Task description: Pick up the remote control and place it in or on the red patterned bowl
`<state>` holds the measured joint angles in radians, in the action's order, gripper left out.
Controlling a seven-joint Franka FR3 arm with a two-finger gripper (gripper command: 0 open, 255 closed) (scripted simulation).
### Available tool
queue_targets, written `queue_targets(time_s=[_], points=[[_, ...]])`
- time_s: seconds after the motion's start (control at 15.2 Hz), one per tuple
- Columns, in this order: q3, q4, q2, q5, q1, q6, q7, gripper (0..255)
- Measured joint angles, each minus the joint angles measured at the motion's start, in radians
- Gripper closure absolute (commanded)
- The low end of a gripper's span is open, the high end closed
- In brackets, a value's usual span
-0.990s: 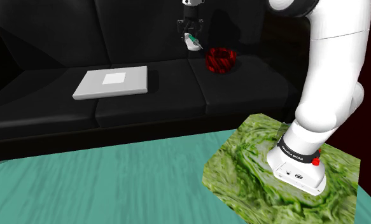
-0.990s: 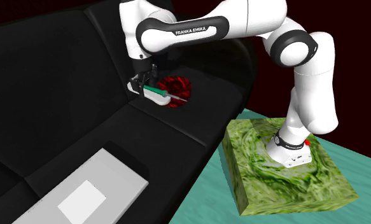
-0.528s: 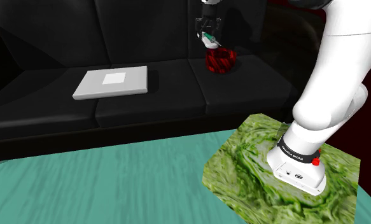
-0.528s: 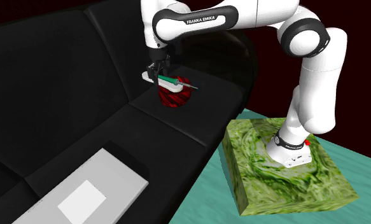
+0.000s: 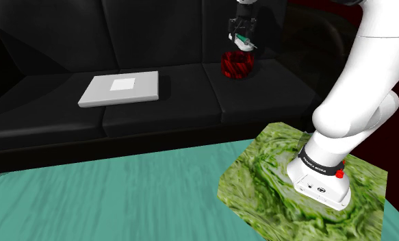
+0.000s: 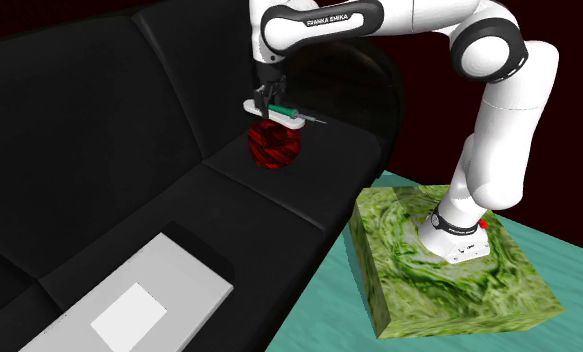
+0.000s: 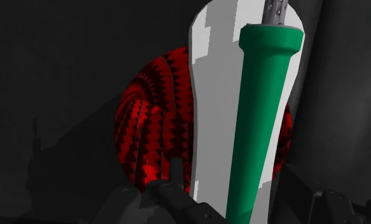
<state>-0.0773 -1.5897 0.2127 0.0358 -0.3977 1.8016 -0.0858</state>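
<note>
My end effector (image 6: pixel 266 102) clasps the white-and-green remote control (image 6: pixel 284 115) just above the red patterned bowl (image 6: pixel 275 150), so I should centre it over the bowl, lower gently, then let go.

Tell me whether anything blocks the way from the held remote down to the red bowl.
Nothing visible does. The gripper clasps the remote above the red patterned bowl, with open air between them; the wrist view shows the bowl's inside behind the remote. The grey slab lies far off on the sofa.
</note>
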Motion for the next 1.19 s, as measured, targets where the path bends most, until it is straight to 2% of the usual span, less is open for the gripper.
queue_targets(time_s=[0.92,1.19], points=[[-0.003,-0.154,0.019,0.005,-0.006,0.172,0.017,255],[-0.003,-0.158,0.024,0.005,-0.006,0.182,0.017,255]])
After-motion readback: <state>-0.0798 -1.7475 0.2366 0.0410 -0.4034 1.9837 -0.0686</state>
